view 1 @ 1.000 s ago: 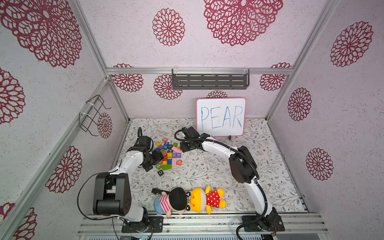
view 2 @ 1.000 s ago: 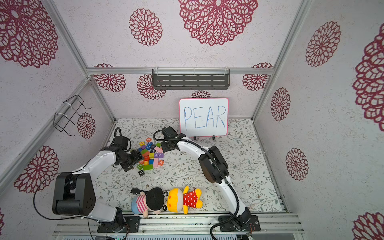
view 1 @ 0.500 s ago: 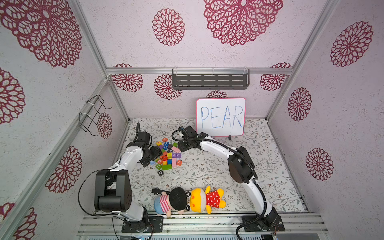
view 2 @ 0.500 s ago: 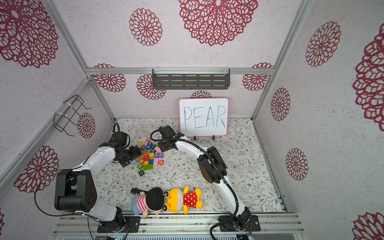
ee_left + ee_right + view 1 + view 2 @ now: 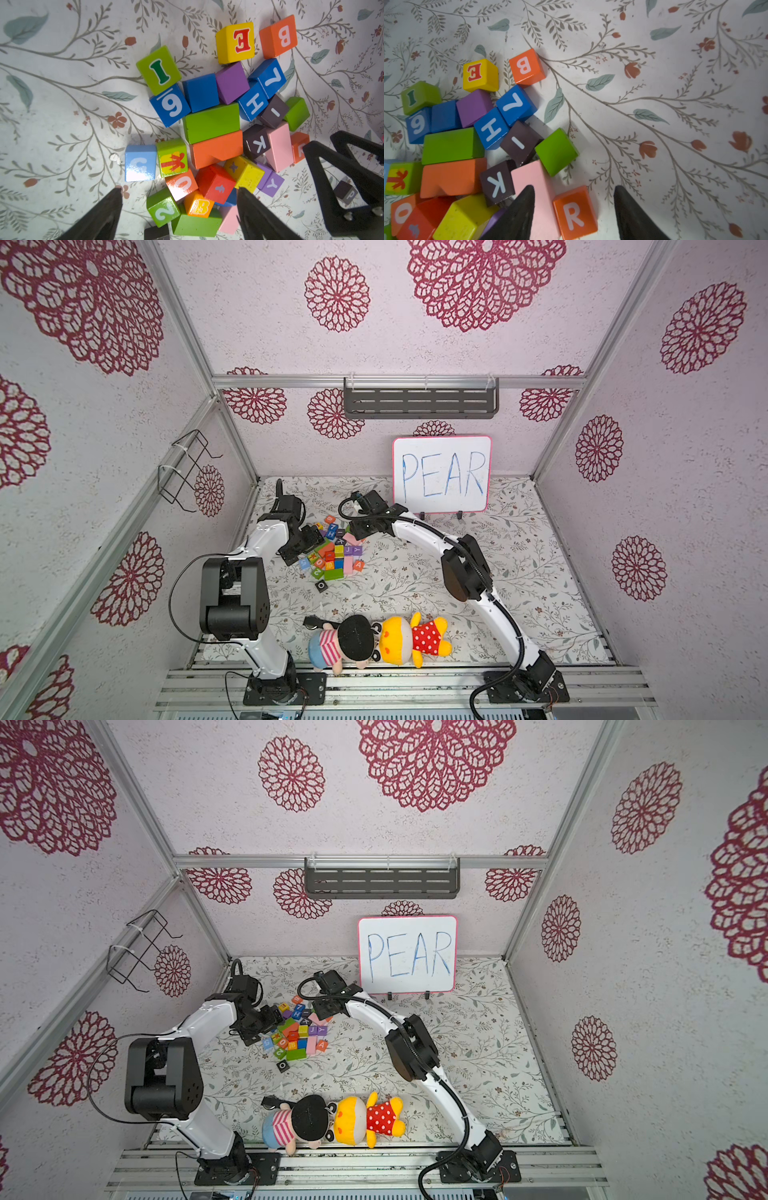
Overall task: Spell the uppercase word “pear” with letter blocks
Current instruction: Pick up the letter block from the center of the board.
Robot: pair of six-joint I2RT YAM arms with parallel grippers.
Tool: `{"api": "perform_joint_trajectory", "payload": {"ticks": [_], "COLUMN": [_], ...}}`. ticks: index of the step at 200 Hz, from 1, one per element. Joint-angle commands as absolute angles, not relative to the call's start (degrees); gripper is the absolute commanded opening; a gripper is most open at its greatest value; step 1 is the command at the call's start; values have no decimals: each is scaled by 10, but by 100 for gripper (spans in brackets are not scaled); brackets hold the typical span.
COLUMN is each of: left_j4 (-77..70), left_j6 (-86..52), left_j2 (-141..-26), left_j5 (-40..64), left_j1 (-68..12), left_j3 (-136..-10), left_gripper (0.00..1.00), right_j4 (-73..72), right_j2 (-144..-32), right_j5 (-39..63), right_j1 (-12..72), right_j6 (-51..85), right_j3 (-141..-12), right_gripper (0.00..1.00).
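Observation:
The letter blocks lie in a mixed pile (image 5: 334, 549) at the mat's back left. The yellow E block (image 5: 235, 42) (image 5: 480, 74) is at the pile's far edge. The orange-red R block (image 5: 575, 214) (image 5: 300, 147) lies flat beside a pink block. My right gripper (image 5: 574, 188) is open and straddles the R block without touching it. The orange-red A block (image 5: 358, 566) (image 5: 322, 1045) sits at the pile's near right corner. The black P block (image 5: 346, 194) shows past the right gripper's fingers. My left gripper (image 5: 179, 193) hangs wide open over the pile's left side, holding nothing.
A whiteboard (image 5: 441, 475) reading PEAR leans on the back wall. A black O block (image 5: 321, 585) lies alone in front of the pile. Two plush toys (image 5: 345, 641) (image 5: 411, 639) lie at the front edge. A wire rack (image 5: 183, 472) hangs on the left wall.
The right gripper's jaws have widened around the R block. The left arm has shifted a little toward the back wall, over the pile.

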State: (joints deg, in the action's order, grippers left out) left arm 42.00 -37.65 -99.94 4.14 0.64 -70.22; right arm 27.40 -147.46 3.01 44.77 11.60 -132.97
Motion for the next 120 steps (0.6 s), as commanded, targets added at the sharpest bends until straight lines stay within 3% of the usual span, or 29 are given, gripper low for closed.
{"api": "perform_joint_trajectory", "payload": {"ticks": [1,46,95,120], "left_j4": [429,504,565,565], "left_j6": [-369,-391,-414,-421], "left_j2": [-1028,-1167,-1265,-1285], "left_j5": [22,-22,-70,-76], "left_j1": [14,23,7,-6], "left_j3": [-760,-941,-1078,-1099], "left_gripper": [88,73,67,67], "right_j4": [216,217,178,178], "right_j2": [-1471,-1446,-1358,-1338], "right_j5": [54,73,77,75], "right_j1": [446,446,441,436], "right_j6": [124,123,80,72], "right_j3": [-1354,-1333,-1207,-1181], "right_gripper": [63,66,98,99]}}
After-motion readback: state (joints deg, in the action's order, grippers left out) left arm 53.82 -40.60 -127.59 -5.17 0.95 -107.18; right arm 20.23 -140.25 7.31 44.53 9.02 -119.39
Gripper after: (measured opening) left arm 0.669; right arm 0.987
